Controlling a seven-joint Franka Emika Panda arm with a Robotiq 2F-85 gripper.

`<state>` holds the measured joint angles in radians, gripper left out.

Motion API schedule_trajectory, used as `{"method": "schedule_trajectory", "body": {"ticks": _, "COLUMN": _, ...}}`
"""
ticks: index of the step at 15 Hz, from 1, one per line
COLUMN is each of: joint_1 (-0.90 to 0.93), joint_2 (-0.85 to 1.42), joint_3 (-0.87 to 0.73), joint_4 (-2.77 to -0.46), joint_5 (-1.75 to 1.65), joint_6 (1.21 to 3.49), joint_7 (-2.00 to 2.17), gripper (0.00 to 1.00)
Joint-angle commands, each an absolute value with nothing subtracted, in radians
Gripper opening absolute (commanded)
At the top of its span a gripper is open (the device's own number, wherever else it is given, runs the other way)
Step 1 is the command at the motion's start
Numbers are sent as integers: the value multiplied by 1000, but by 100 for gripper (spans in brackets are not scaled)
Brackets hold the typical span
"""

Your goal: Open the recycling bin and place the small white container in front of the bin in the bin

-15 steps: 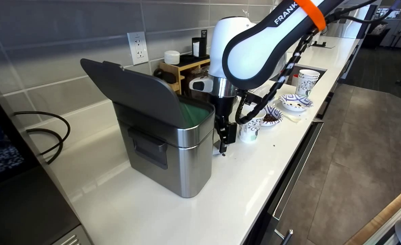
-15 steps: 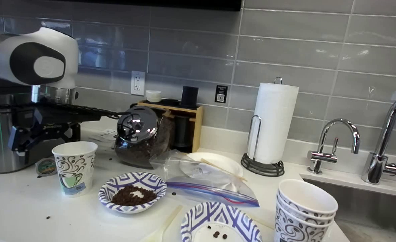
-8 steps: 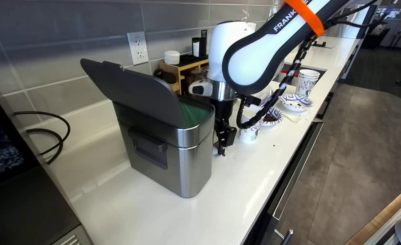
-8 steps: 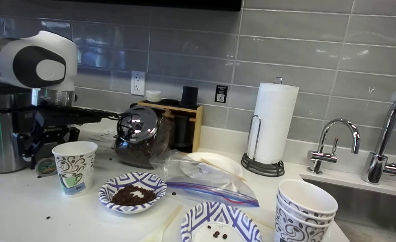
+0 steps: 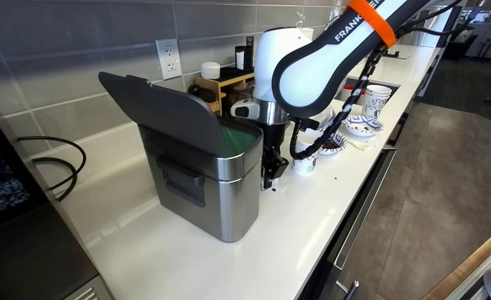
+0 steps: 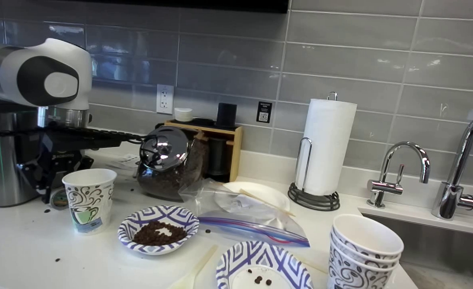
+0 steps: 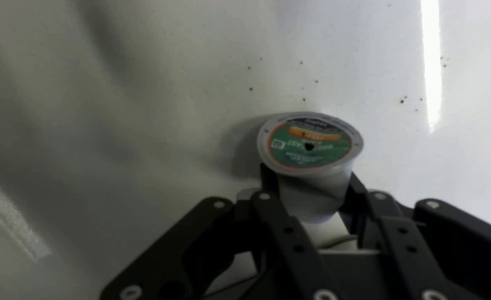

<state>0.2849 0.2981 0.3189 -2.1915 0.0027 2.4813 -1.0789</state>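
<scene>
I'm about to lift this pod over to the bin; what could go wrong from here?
The coffee pod is tapered, so it may slip from the gripper when lifted. The patterned cup stands close beside the gripper, so a sideways swing might knock it over. The bin is open with its lid raised; a low approach could clip either one.

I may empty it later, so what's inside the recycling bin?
The recycling bin stands open in an exterior view, showing green lining inside. Its bottom and any contents there are hidden by the raised lid and the bin itself.
</scene>
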Motion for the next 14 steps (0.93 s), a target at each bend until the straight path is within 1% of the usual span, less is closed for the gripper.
{"method": "schedule_trajectory", "body": {"ticks": 1, "joint_1": 274, "joint_2": 307, "joint_3": 332, "joint_4": -2173, "joint_5": -20, "joint_6": 2443, "joint_7": -1046, "gripper": 13}}
{"method": "schedule_trajectory", "body": {"ticks": 8, "joint_1": 259, "joint_2": 280, "joint_3": 341, "joint_4": -2160, "joint_5": 0, "joint_6": 2407, "joint_7": -1044, "gripper": 13}}
{"method": "schedule_trajectory", "body": {"ticks": 14, "joint_1": 257, "joint_2": 229, "joint_3": 339, "joint_4": -2125, "joint_5": 3, "joint_6": 2320, "joint_7": -1041, "gripper": 13}}
